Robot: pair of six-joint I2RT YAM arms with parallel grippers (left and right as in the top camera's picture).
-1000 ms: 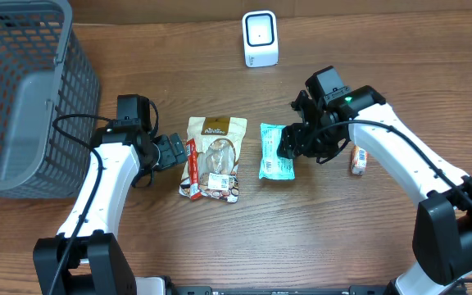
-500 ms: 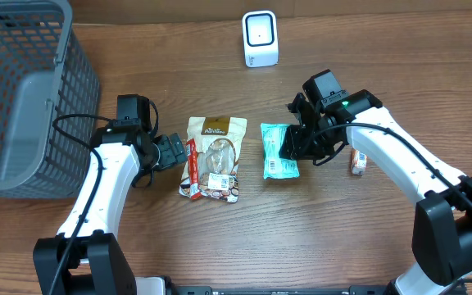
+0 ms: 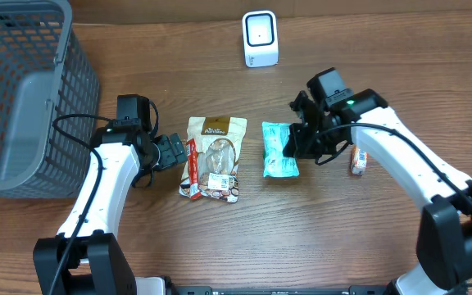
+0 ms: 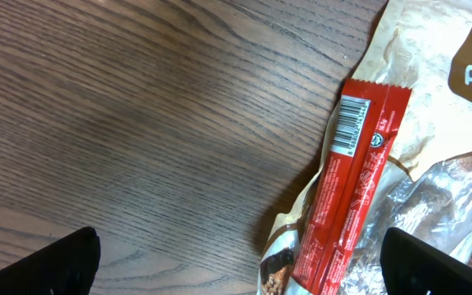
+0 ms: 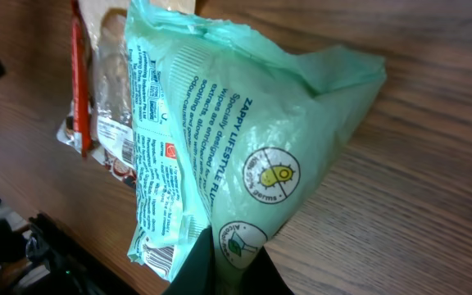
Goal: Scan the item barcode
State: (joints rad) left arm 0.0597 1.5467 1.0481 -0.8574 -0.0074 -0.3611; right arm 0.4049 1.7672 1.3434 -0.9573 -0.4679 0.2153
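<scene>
A mint-green wipes packet (image 3: 277,150) lies right of the table's middle. My right gripper (image 3: 296,145) is shut on its right edge. In the right wrist view the packet (image 5: 236,139) bunches up where the gripper (image 5: 234,272) pinches it, and a barcode (image 5: 159,260) shows at the packet's lower corner. The white barcode scanner (image 3: 260,38) stands at the back centre. My left gripper (image 3: 173,152) is open beside a red snack bar (image 3: 192,162). In the left wrist view the gripper (image 4: 244,266) holds nothing, and the red bar (image 4: 355,188) lies between its fingers with its barcode face up.
A brown-and-clear snack pouch (image 3: 214,156) lies under the red bar at the centre. A grey mesh basket (image 3: 23,90) fills the left side. A small orange-and-white item (image 3: 358,160) lies by the right arm.
My right gripper has shut on the green packet's edge, and the packet has shifted slightly right. The left arm has not moved.
</scene>
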